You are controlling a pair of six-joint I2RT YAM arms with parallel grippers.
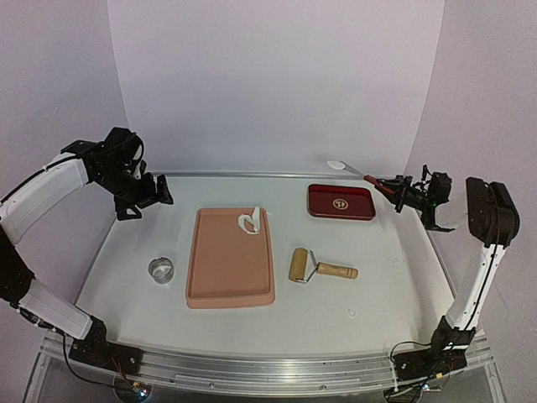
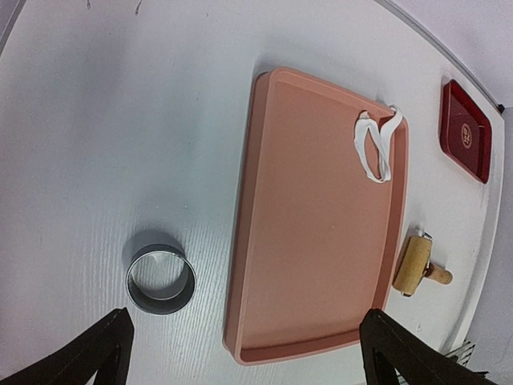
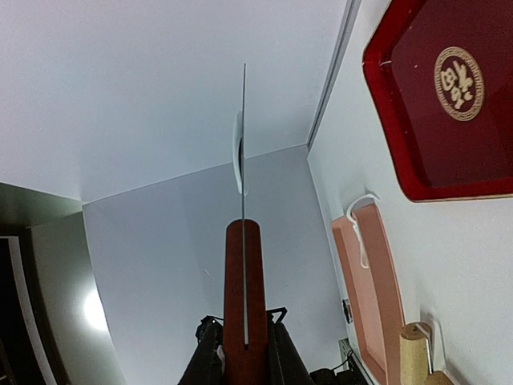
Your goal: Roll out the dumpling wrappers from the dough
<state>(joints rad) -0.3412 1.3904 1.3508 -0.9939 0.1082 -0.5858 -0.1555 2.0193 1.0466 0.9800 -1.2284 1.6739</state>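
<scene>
Left gripper (image 1: pixel 144 204): held wide open above tabletop's left edge.
Right gripper (image 1: pixel 401 193): clamped on spatula (image 1: pixel 373 181) handle.
Dumpling wrapper (image 1: pixel 336 165): carried on spatula blade, near tabletop's far edge.
Dough strip (image 1: pixel 250 221): draped at pink tray's (image 1: pixel 230 299) far right corner.

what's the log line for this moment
left gripper open, raised | right gripper shut on spatula carrying wrapper, near red tray | dough strip on pink board | rolling pin beside board
</scene>
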